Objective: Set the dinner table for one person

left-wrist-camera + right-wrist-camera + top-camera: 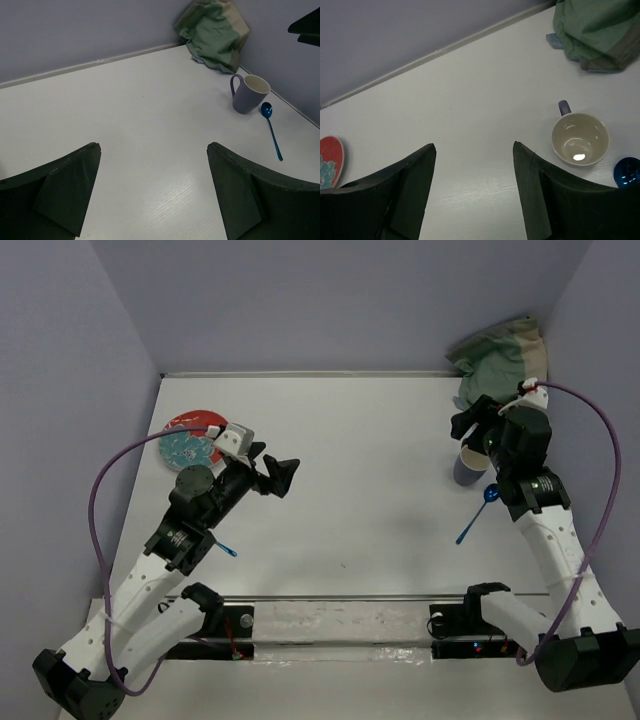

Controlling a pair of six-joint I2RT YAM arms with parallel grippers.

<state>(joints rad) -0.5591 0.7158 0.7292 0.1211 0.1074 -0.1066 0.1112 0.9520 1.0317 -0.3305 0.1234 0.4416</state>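
The white dinner table [370,460] fills the top view. A red and teal plate [188,436] lies at its far left. A purple mug [466,468] stands upright at the right, with a blue spoon [477,512] lying just in front of it. My left gripper [288,477] is open and empty above the table's left middle. My right gripper [472,422] is open and empty, just beyond the mug. In the left wrist view my gripper [153,146] faces the mug [248,94] and spoon [271,127] from afar. In the right wrist view my gripper [474,145] is left of the mug [580,138].
A crumpled green and beige cloth [500,360] lies in the far right corner against the wall. A small blue utensil [228,551] pokes out from under my left arm. Purple walls close in the table on three sides.
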